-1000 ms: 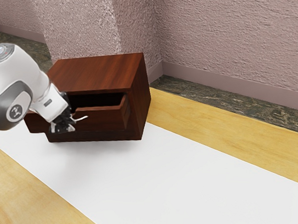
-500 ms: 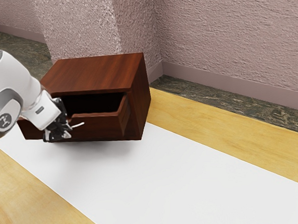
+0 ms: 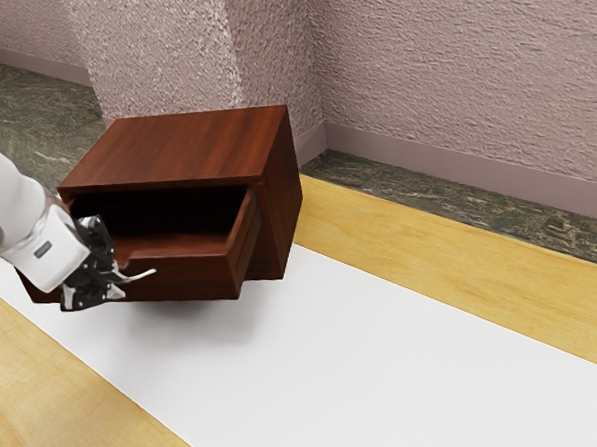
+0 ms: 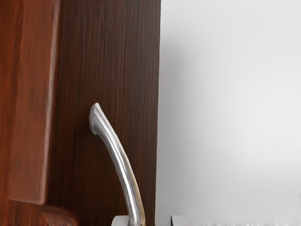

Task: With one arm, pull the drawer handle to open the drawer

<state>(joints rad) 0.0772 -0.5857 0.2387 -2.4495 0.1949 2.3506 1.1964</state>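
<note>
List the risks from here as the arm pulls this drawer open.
1. The black two-finger gripper meets the thin curved silver handle near its middle, but it could slip off mid-pull.
2. The dark wooden drawer stands well out of the reddish-brown wooden cabinet. Further pulling might drag it fully out or tilt it.

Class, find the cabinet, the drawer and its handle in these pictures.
Cabinet (image 3: 198,143), exterior view, on its top panel.
Drawer (image 3: 185,280), exterior view, on its front panel.
Handle (image 4: 117,160), wrist view, midway along the bar.
</note>
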